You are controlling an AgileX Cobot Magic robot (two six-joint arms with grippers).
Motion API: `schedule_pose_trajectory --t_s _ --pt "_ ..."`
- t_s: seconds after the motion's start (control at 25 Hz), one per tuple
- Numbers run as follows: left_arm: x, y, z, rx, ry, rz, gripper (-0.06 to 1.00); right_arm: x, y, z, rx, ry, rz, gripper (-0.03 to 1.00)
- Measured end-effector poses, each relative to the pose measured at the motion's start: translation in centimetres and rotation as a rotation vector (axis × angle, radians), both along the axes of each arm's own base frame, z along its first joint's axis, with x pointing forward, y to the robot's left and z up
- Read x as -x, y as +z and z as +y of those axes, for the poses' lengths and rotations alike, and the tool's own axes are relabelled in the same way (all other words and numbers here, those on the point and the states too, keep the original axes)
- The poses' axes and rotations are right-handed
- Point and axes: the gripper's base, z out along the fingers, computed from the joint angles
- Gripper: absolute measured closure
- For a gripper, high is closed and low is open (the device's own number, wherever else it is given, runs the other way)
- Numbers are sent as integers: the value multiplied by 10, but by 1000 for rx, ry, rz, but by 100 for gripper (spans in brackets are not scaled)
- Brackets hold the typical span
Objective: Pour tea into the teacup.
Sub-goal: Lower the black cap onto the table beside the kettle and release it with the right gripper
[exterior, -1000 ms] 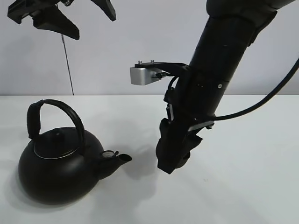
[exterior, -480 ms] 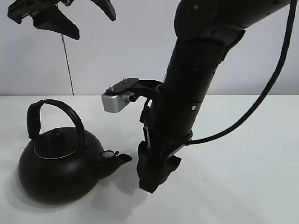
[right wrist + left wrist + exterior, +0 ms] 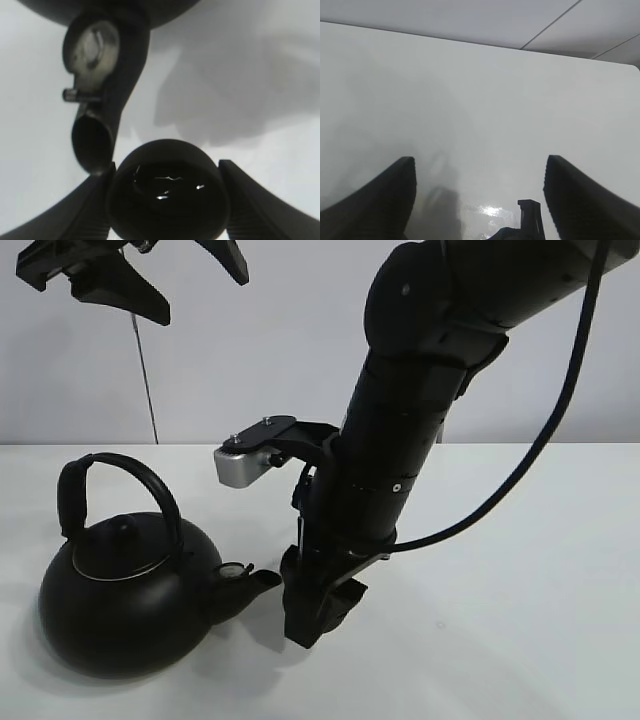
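My right gripper (image 3: 308, 618) is shut on the small black teacup (image 3: 167, 194), which sits between its two fingers (image 3: 252, 206). The cup is held upright, low over the white table, right next to the spout (image 3: 92, 144) of the big black kettle (image 3: 120, 610). In the high view the cup is mostly hidden behind the gripper. The kettle stands on the table at the left, its arched handle (image 3: 130, 475) up and its spout (image 3: 262, 582) towards the gripper. My left gripper (image 3: 200, 297) hangs high above the kettle, open and empty, and it also shows in the left wrist view (image 3: 477, 200).
The white table (image 3: 520, 620) runs to a grey back wall. A thin dark rod (image 3: 146, 380) stands at the back left. The right arm's silver wrist camera (image 3: 240, 466) juts out above the kettle's spout.
My right arm has moved left and down with the teacup, from mid-table to right beside the kettle's spout. The kettle and the left gripper have not moved.
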Motion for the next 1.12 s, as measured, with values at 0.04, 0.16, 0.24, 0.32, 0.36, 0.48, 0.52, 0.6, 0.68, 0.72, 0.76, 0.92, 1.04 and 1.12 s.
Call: schedule_pose_trajectory --t_s 0.04,0.16,0.24,0.32,0.36,0.48,0.52,0.6,0.68,0.72,0.76,0.92,1.04,1.12 --pt "0 0 0 0 0 0 42 -1 0 0 -5 -14 -4 57" --pt "0 0 0 0 0 0 42 -2 -3 1 -8 -52 2 57" --pt "0 0 0 0 0 0 42 -2 -9 1 -1 -67 17 57" --pt "0 0 0 0 0 0 42 -2 -13 1 5 -73 26 57" --pt "0 0 0 0 0 0 42 -3 -13 1 6 -75 27 57" --pt "0 0 0 0 0 0 42 -3 -13 1 3 -78 22 57" --pt "0 0 0 0 0 0 42 -3 -13 1 3 -81 22 57" --pt "0 0 0 0 0 0 42 -3 -13 2 0 -93 22 57" --pt "0 0 0 0 0 0 42 -4 -13 2 -5 -107 16 57" --pt "0 0 0 0 0 0 42 -5 -13 2 -8 -113 11 57" --pt "0 0 0 0 0 0 42 -5 -13 2 -9 -118 10 57" --pt "0 0 0 0 0 0 42 -5 -13 2 -9 -125 11 57" --pt "0 0 0 0 0 0 42 -5 -13 2 -9 -131 13 57" --pt "0 0 0 0 0 0 42 -5 -13 2 -7 -139 15 57"
